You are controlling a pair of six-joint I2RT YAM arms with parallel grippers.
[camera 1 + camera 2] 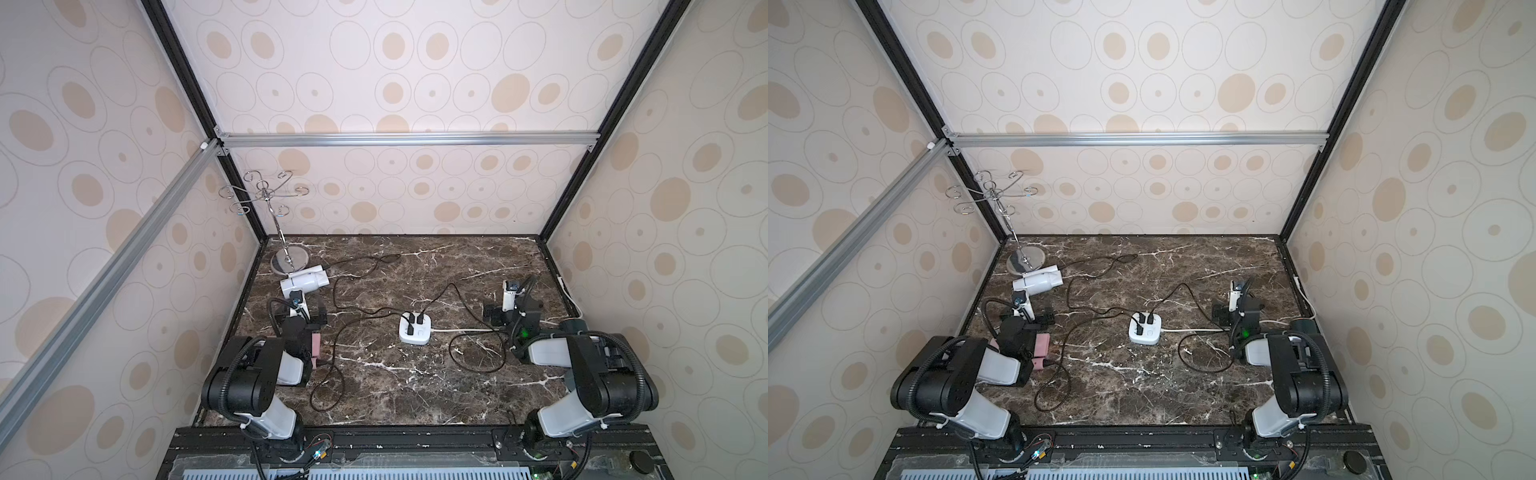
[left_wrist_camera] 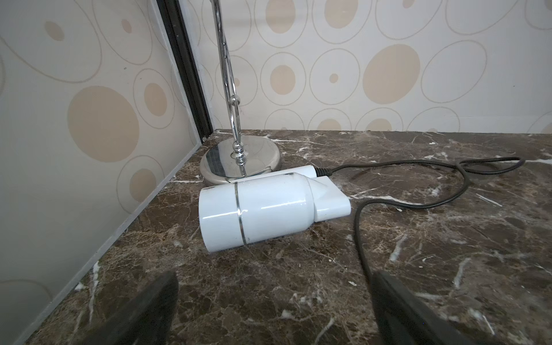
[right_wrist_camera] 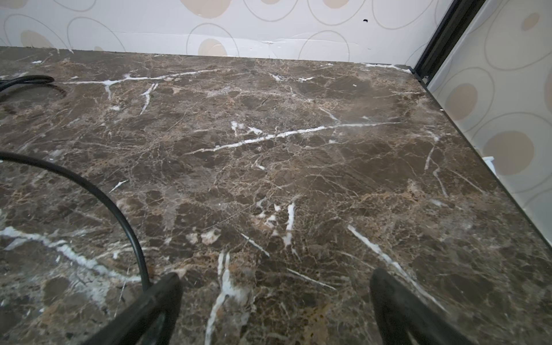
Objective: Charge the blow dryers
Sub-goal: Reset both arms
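The white blow dryer (image 1: 305, 280) (image 1: 1038, 280) lies on its side at the back left of the marble top, and its black cord (image 2: 418, 206) runs off towards the middle. It is near the middle of the left wrist view (image 2: 257, 209), a short way beyond my left gripper (image 2: 274, 280) (image 1: 303, 311), which is open and empty. A pale pink blow dryer (image 1: 316, 345) (image 1: 1042, 347) lies partly under my left arm. A dark green shape (image 1: 575, 324) shows behind my right arm. My right gripper (image 3: 276, 277) (image 1: 513, 309) is open over bare marble, with a black cord (image 3: 119, 209) beside one finger.
A square white power strip (image 1: 414, 330) (image 1: 1144, 330) sits mid-table with three black plugs in it, and its white cable runs right. A chrome hook stand (image 1: 289, 259) (image 2: 239, 161) stands in the back left corner. Cord loops (image 1: 328, 386) lie on the marble, and walls enclose three sides.
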